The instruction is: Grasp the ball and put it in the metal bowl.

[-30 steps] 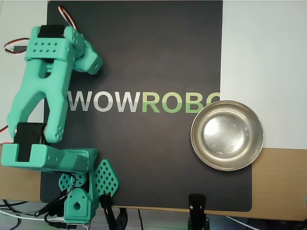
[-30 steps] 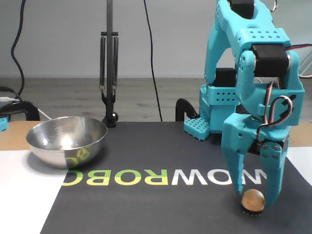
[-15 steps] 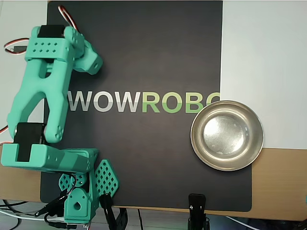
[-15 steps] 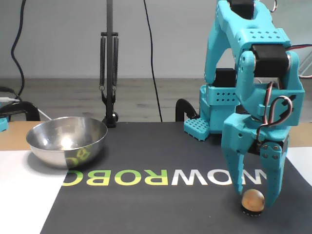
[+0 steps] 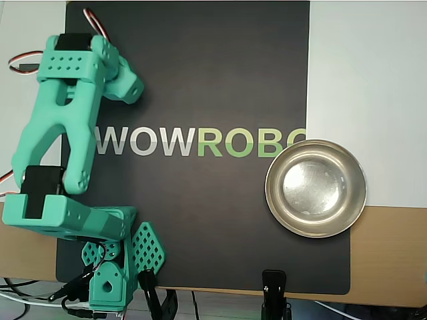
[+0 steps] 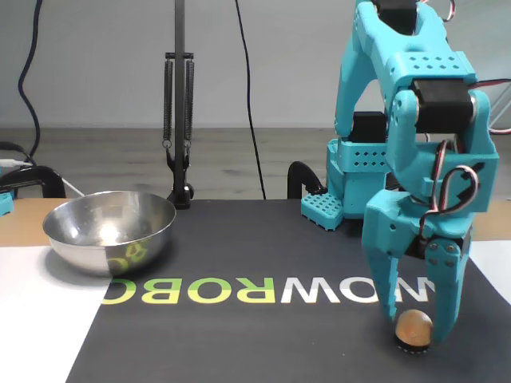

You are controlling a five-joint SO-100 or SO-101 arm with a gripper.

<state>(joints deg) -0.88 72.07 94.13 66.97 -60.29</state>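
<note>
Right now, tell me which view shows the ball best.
The fixed view: the ball sits on the mat, plainly visible between the tool's fingers. The overhead view shows none of it; the arm hides it.

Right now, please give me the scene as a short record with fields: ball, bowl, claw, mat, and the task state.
ball: tan ball sits on a small dark ring on the mat, right side of the fixed view; hidden under the arm in the overhead view
bowl: metal bowl is empty, at the far left of the fixed view
claw: claw is lowered, fingers on both sides of the ball; contact cannot be told
mat: black mat with printed letters
task state: ball not yet in bowl
</note>
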